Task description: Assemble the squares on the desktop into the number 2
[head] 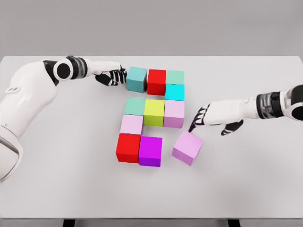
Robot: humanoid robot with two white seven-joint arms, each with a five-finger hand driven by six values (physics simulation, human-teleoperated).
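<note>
L hand (110, 75) reaches across the table (57, 189), fingers curled, tips touching the teal cube (136, 78) at top-left of the cube group. R hand (215, 116) hovers w/ fingers relaxed, spread, tips just above the loose lilac cube (188, 148), tilted, lower right. No readable writing.

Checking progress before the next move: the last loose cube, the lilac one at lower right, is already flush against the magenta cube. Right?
Not quite. In the head view the lilac cube sits rotated and apart from the magenta cube, with a gap of bare table between them. It is the last loose cube, at lower right.
</note>
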